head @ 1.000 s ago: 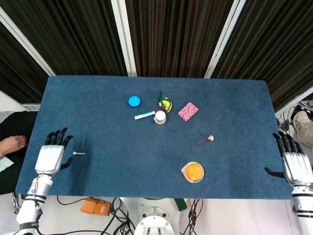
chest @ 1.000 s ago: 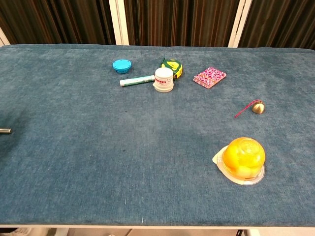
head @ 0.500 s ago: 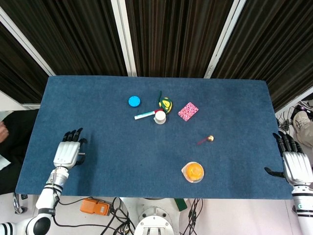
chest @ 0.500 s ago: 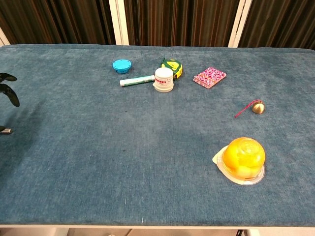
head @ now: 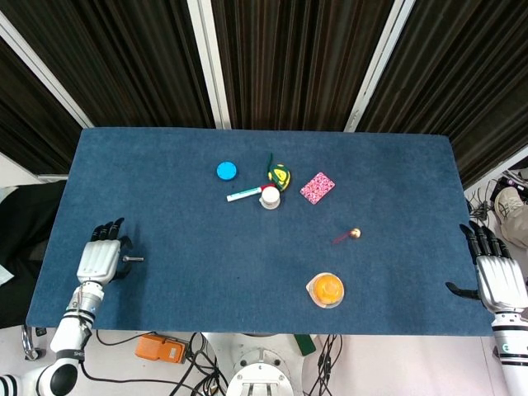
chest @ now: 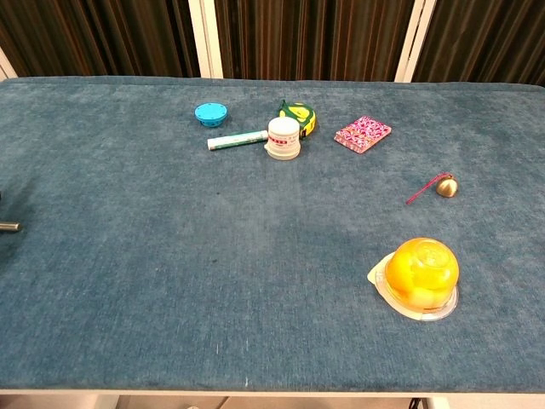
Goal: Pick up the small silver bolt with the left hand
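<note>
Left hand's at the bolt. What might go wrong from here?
The bolt is tiny and lies flat on the cloth, so the fingers could slip off it. It sits near the table's left edge beside the left hand; a nudge might roll it. The chest view barely shows it, so that view helps little.

head overhead, chest low, shared table (head: 396, 173)

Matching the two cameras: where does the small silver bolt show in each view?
Head view: small silver bolt lies near the table's left edge, just right of the left hand.
Chest view: only its tip shows at the left border.
Shared landmark: orange jelly cup.
</note>
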`<state>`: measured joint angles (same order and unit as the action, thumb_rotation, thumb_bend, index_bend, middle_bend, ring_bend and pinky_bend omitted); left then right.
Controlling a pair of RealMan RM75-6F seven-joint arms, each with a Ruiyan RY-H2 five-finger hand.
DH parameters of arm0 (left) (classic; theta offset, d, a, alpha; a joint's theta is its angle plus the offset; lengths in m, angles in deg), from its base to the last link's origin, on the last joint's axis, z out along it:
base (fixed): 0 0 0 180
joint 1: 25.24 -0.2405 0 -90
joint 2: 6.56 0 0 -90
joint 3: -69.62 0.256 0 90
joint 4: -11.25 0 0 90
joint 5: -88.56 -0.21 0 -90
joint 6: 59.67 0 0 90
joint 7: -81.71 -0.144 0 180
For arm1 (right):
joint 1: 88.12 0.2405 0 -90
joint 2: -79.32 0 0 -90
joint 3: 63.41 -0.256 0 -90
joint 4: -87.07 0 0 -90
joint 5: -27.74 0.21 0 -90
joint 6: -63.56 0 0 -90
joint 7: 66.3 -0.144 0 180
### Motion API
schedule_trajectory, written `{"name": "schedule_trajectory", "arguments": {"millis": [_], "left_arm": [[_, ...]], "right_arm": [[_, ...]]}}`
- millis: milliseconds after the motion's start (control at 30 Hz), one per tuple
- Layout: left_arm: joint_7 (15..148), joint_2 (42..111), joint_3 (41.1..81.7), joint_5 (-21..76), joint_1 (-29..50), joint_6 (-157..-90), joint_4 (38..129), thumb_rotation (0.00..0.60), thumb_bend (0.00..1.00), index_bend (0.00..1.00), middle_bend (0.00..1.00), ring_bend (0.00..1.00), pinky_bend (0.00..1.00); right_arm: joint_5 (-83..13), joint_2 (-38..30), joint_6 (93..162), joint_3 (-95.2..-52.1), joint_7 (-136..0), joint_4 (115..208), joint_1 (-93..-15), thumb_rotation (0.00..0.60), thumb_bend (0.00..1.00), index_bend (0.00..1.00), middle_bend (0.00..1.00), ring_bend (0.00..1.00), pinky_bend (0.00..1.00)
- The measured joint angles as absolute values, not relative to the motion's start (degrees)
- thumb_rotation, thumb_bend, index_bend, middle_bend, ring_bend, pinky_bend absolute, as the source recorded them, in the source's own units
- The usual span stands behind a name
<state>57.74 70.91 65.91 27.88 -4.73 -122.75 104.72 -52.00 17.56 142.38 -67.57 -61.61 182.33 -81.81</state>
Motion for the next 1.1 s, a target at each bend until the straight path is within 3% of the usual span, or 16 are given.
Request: {"name": "schedule_trajectory", "arguments": {"millis": [1100], "left_arm": [[62.6, 73.7, 66.6, 27.7, -3.6, -120.2, 98.4, 0.6, 0.33, 0.51, 0.07, 0.0, 0.07]], "right_arm": [[-51.5, 17.6, 142.3, -67.6, -61.4, 182.5, -81.9, 0.6, 0.16, 0.06, 0.07, 0.07, 0.17]]}}
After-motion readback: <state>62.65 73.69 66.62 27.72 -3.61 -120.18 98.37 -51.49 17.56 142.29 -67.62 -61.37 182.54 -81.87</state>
